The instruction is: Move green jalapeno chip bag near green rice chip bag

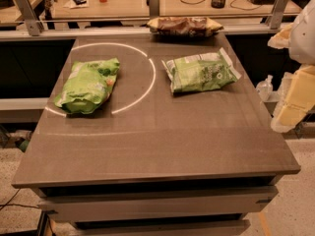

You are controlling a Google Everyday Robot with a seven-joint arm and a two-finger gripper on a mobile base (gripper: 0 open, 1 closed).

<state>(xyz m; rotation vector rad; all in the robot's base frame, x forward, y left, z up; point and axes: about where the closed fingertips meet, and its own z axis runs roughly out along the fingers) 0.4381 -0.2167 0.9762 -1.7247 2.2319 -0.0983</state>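
The green jalapeno chip bag (201, 71), flat and pale green with white sealed ends, lies on the right half of the table top. The green rice chip bag (87, 86), puffy and bright lime green with a small orange mark, lies on the left half, inside a bright ring of light. A bare stretch of table separates the two bags. Part of my arm (294, 90), white and yellowish, shows at the right edge, beside the table and apart from both bags. My gripper itself is in view there.
A brown-and-yellow chip bag (184, 25) lies at the table's (162, 146) far edge. Behind it runs a rail with desks holding a cup, cables and a keyboard. A small clear bottle (265, 86) stands off the table's right side.
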